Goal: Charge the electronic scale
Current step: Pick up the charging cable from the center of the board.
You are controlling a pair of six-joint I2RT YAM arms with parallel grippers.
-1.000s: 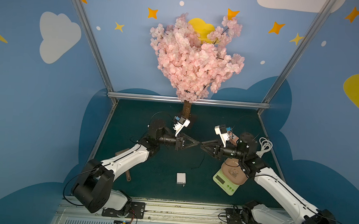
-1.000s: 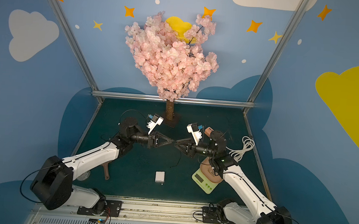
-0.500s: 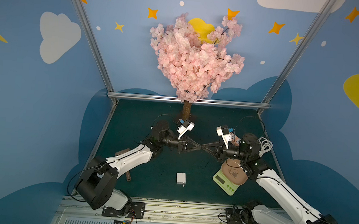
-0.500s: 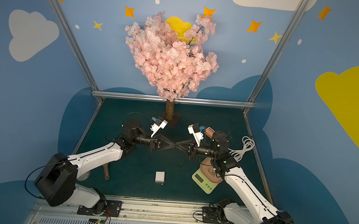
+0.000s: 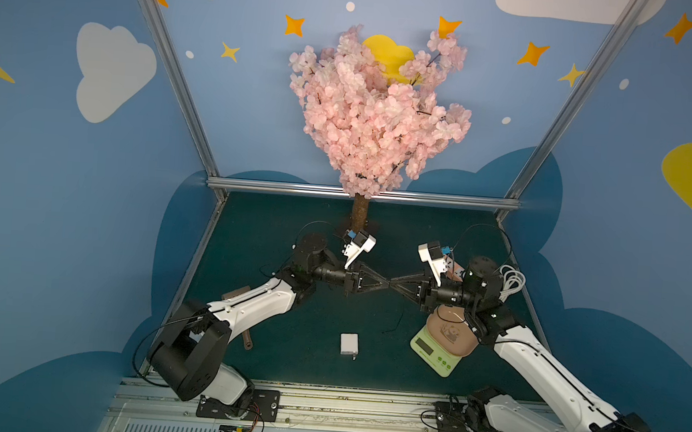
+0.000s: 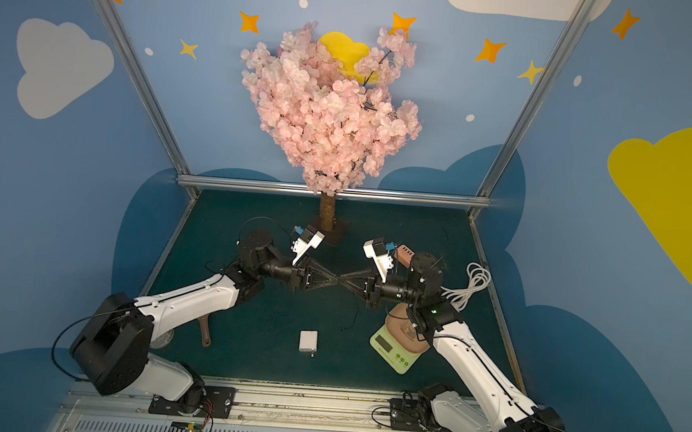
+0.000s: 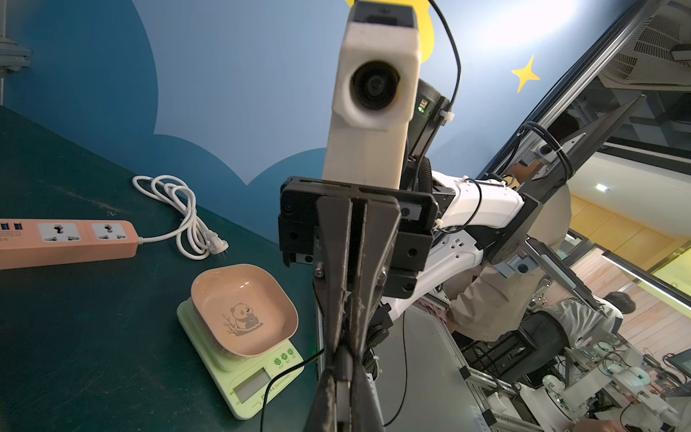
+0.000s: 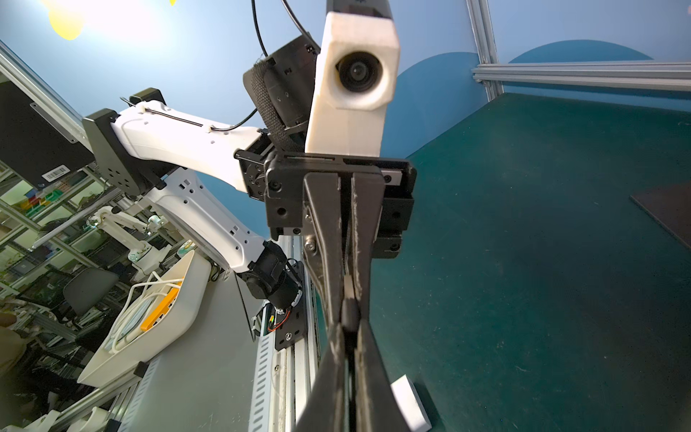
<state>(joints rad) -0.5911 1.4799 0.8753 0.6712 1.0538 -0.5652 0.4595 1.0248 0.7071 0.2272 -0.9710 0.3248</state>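
Note:
The electronic scale (image 5: 437,352) (image 6: 393,351) (image 7: 246,379), pale green with a tan panda tray, stands at the table's front right under my right arm. Above the middle of the table my left gripper (image 5: 386,283) (image 6: 336,281) (image 7: 342,374) and right gripper (image 5: 392,283) (image 6: 342,281) (image 8: 349,333) meet tip to tip. Both are shut on the small plug (image 7: 344,360) (image 8: 349,310) of a thin black cable (image 5: 396,324) (image 7: 288,368). The cable hangs down toward the table beside the scale.
A white charger cube (image 5: 348,344) (image 6: 308,341) (image 8: 409,407) lies at the front centre. An orange power strip (image 7: 67,239) (image 6: 404,252) with its coiled white cord (image 5: 512,281) (image 7: 179,213) lies at the back right. The tree trunk (image 5: 359,218) stands at the back; a brown-handled tool (image 5: 246,342) lies under the left arm.
The right gripper's jaws have closed on the plug that the left gripper holds. The left arm has reached a little further toward the middle.

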